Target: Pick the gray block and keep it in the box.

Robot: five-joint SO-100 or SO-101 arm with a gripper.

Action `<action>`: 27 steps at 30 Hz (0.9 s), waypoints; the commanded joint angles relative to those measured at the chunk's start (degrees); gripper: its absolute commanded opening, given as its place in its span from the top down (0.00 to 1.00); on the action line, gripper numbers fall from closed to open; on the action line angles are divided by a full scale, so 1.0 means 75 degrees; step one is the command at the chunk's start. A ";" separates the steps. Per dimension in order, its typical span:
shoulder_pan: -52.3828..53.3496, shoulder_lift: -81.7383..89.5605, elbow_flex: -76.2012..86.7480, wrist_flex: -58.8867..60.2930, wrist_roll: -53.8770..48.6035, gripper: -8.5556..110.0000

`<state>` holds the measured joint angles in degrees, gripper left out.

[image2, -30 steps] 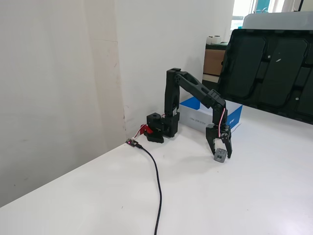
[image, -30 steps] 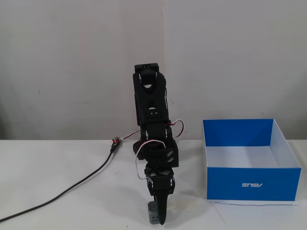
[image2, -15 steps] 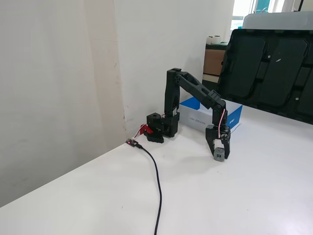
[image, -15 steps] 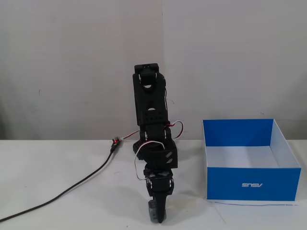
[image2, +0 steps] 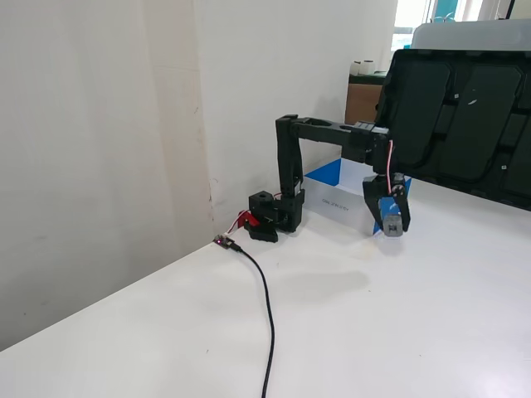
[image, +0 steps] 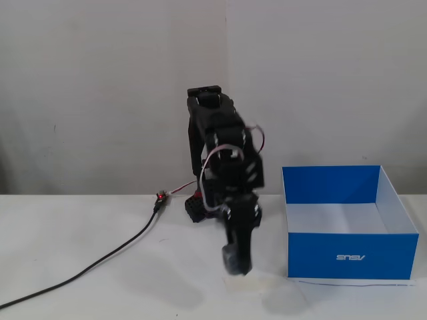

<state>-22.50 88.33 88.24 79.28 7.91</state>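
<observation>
Fingers of the gripper [image: 235,261] are being kept clamped on the gray block [image2: 390,224], which should be carried level over the box [image: 350,257] rim before being released.

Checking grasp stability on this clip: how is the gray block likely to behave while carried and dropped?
The gray block looks rigid; it keeps its shape between the end effector. It seems light, since it hangs clear of the table without visible sag. Flat faces suggest it will settle, not roll, in the box.
</observation>
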 commanded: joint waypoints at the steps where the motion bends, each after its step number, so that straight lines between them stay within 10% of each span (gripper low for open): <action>1: -0.0609 0.0844 -0.1664 0.0715 -0.0070 0.87; 27: -0.7336 0.0715 -0.1852 0.1336 -0.0129 0.87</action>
<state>-72.07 90.26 75.76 89.12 7.12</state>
